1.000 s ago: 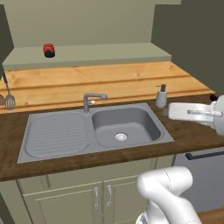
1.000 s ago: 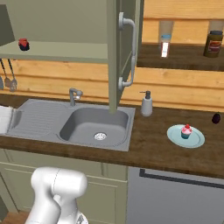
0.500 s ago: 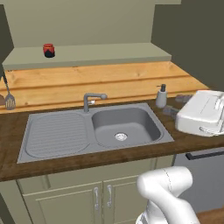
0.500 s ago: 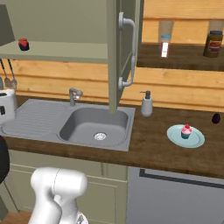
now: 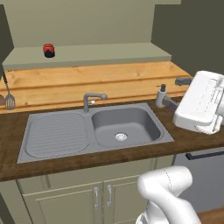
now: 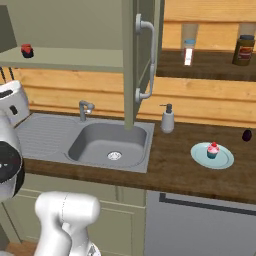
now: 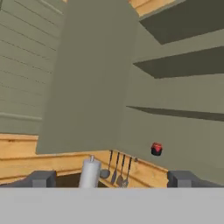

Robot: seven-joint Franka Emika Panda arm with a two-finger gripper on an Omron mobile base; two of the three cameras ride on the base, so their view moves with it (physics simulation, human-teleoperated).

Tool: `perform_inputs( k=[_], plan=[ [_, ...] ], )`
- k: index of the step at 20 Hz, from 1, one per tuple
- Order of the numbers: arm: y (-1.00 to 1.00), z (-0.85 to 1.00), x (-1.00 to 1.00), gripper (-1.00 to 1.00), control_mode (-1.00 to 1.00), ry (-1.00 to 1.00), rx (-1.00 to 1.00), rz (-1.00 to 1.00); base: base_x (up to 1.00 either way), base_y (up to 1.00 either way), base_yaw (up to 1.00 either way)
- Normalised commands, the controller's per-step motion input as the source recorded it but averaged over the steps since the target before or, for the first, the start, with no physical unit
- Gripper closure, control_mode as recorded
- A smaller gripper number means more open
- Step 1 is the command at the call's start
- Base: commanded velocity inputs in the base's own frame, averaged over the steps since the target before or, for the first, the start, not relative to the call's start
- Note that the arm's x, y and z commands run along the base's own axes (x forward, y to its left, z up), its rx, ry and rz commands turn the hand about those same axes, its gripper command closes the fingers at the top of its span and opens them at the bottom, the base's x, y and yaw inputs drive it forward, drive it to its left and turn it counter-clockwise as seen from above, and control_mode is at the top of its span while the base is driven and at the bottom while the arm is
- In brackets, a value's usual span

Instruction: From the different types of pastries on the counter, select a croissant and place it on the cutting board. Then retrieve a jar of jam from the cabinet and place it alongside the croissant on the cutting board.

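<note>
With the pincer (image 7: 112, 180) wide open and holding nothing, we read this as the jam leg: the hand camera looks up into the open cabinet (image 7: 175, 109), and the jar of jam (image 7: 156, 149) stands on its lower shelf, well apart from the fingertips. From the left base view the jar sits far left on that shelf, above the sink (image 5: 94, 129); the hand hangs off to the right, over the bench (image 6: 185, 165). We cannot verify the croissant leg from here. Our guess for the next move: swing left and up, line the jaws either side of the squat jar, go in level above the shelf, and close below the lid. The open door (image 6: 142, 60) hangs close to that path, so watch clearance. Count: one jam jar, one pink cupcake (image 6: 213, 149) on one blue plate (image 6: 200, 156), one small dark purple object (image 6: 247, 135), one brown jar (image 6: 243, 50), one soap dispenser (image 6: 167, 119), one faucet (image 5: 92, 100).
</note>
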Motion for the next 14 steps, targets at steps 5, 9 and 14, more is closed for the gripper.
perform_inputs(
  k=[5,9,14],
  plan=[
    [-0.33,-0.1,0.94,-1.0,-1.0,-0.12,-0.09,-0.59,0.0,0.0,0.0],
    [0.25,0.0,0.01,-1.0,-1.0,0.0,-0.06,-0.08,0.0,0.0,0.0],
    [0.79,0.0,0.11,-1.0,-1.0,0.05,-0.12,-0.01,0.0,0.0,0.0]
  ],
)
